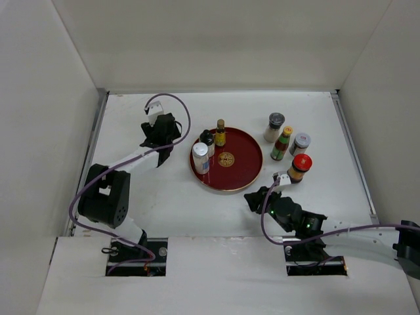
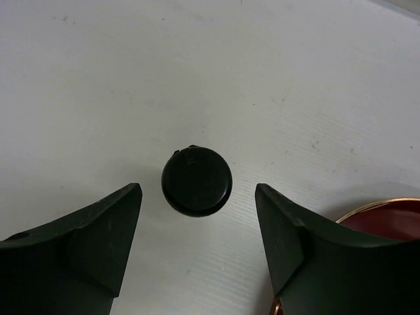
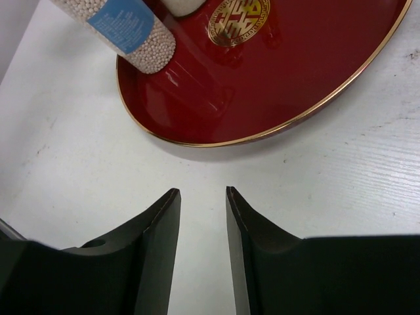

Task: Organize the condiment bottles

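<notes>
A black-capped bottle stands on the white table left of the red tray, seen from above in the left wrist view. My left gripper hangs over it, open, one finger on each side of the cap, not touching it. In the top view that gripper hides the bottle. Three bottles stand on the tray's left part: white-capped, black-capped and a brown one. My right gripper hovers in front of the tray, jaws a narrow gap apart with nothing between them.
Right of the tray stand a grey-capped jar, a green bottle with a yellow cap, a silver-capped jar and a red-capped jar. The tray's gold rim lies just ahead of the right fingers. White walls enclose the table.
</notes>
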Available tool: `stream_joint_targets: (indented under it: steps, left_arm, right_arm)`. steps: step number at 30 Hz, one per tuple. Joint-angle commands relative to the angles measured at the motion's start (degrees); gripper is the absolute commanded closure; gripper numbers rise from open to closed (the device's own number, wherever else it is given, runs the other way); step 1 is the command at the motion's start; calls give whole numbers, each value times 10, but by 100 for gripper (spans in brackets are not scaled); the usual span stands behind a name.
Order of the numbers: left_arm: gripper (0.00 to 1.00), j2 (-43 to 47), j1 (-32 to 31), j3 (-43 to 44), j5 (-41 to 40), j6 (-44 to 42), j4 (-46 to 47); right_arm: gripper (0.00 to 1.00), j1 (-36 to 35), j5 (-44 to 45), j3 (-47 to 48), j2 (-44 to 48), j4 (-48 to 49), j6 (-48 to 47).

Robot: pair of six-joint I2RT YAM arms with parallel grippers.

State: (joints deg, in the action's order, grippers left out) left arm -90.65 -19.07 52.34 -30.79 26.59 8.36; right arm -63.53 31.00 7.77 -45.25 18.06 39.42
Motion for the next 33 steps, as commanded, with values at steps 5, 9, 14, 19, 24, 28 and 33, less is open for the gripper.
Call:
stream_joint_targets:
  steps: [5,9,14,19,24,28,33]
  left_arm:
    - [45,-21,14,43,5,-2,27]
    - [49,-37,22,52,10,-4,27]
    - [69,-38,28,48,12,-4,29]
    - [75,55,19,10,-8,-3,39]
    - [75,247,-21,-31,-30,-7,21]
    - [75,360,-104,-5,-49,-33,-11]
    - [74,356,-258,29,-53,-42,-11]
  right_arm:
    - [55,-8,-2,10,12,23,-1]
    - [53,-8,0,11,11,23,-1]
    - [45,-8,1,8,18,23,-1]
    - [24,-8,3,7,21,23,0]
    - [10,-8,5,5,23,24,1]
    - [8,-8,7,3,27,25,2]
    - [7,-6,19,0,37,22,5]
